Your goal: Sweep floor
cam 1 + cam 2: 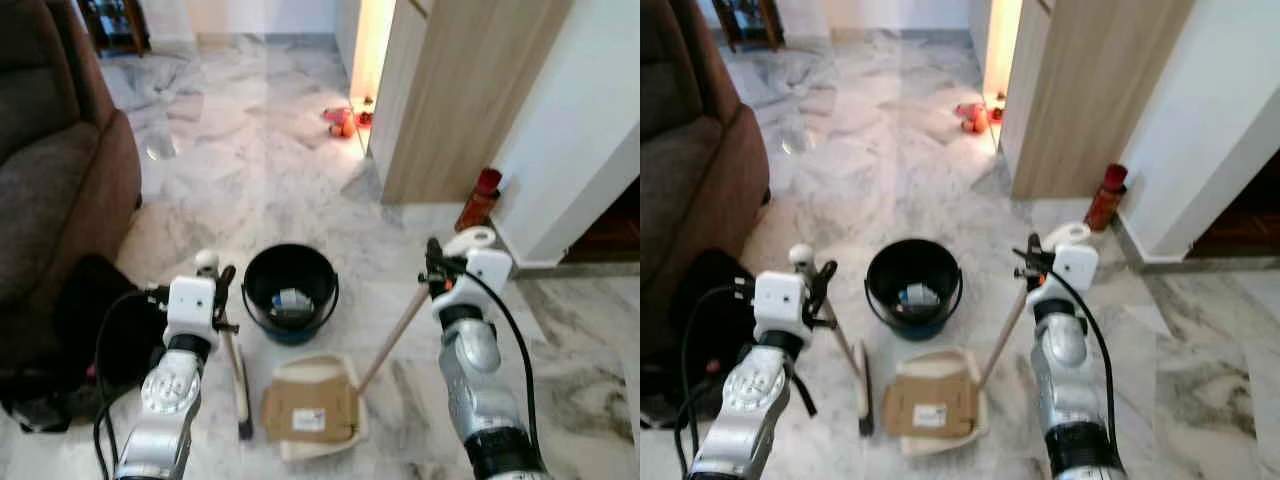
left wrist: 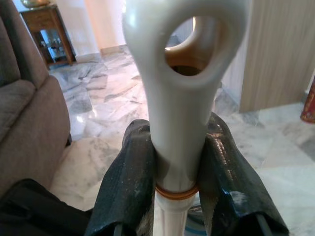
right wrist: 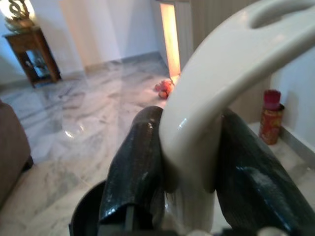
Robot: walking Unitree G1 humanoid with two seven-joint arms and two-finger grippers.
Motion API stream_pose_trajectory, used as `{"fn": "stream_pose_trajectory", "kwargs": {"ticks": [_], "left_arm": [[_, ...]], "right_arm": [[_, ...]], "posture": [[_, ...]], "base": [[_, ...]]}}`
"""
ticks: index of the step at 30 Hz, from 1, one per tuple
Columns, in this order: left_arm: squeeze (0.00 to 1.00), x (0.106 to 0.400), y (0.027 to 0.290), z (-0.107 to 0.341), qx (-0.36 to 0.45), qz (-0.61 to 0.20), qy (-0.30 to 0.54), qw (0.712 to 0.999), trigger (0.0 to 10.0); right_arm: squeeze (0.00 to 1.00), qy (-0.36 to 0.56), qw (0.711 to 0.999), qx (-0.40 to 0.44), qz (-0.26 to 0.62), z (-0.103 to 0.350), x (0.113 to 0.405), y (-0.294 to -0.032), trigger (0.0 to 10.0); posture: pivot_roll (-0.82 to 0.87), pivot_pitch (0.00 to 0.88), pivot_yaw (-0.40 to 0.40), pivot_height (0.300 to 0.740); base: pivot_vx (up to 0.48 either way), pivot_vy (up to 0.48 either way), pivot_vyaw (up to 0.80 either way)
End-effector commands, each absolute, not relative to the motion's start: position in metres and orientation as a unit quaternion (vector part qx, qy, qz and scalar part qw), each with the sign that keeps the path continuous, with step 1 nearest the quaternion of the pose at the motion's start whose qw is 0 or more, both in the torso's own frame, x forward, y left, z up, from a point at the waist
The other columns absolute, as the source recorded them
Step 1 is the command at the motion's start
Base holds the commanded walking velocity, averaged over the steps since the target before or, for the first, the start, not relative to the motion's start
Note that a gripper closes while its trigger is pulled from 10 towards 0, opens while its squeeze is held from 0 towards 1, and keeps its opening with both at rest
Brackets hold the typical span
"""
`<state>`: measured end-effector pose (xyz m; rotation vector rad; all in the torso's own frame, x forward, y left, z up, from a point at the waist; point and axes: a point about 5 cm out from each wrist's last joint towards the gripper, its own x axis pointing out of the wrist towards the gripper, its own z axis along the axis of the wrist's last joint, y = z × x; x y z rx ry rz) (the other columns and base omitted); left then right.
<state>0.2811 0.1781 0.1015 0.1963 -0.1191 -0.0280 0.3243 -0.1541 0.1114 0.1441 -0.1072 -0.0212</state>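
The left gripper (image 2: 177, 162) clamps the broom (image 1: 238, 375); the right gripper (image 3: 189, 157) clamps the dustpan (image 1: 315, 405). Open marble floor (image 1: 250, 150) lies beyond the bucket (image 1: 290, 290), with the sofa (image 1: 50, 180) at its left edge.

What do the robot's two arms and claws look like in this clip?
Both arms are silver metal with rounded joints, each ending in a white boxy wrist block. A black cable loops along each arm. The left claw and right claw each have two long, glossy black fingers, slightly scuffed.
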Motion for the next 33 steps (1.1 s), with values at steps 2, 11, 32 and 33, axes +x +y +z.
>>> {"fn": "stream_pose_trajectory", "kwargs": {"ticks": [2, 11, 32, 33], "left_arm": [[0.00, 0.277, 0.185, 0.097, 0.115, 0.001, -0.058, 0.992, 10.0], [0.00, 0.267, 0.192, 0.085, 0.129, 0.014, -0.041, 0.991, 10.0], [0.00, 0.262, 0.184, 0.085, 0.121, -0.010, -0.058, 0.991, 10.0], [0.00, 0.260, 0.184, 0.083, 0.123, -0.008, -0.056, 0.991, 10.0]], "right_arm": [[0.00, -0.094, 0.991, 0.095, -0.013, 0.132, 0.326, -0.156, 10.0], [0.00, -0.144, 0.979, 0.144, -0.017, 0.172, 0.327, -0.160, 10.0], [0.00, -0.206, 0.967, 0.149, 0.021, 0.238, 0.314, -0.154, 10.0], [0.00, -0.209, 0.965, 0.160, 0.019, 0.241, 0.316, -0.153, 10.0]], "posture": [[0.14, 0.058, -0.016, 0.740], [0.15, 0.060, -0.012, 0.740], [0.15, 0.051, -0.015, 0.740], [0.15, 0.051, -0.015, 0.740]], "base": [[0.000, 0.000, 0.00], [0.000, 0.000, 0.00], [0.000, 0.000, 0.00], [0.000, 0.000, 0.00]]}}
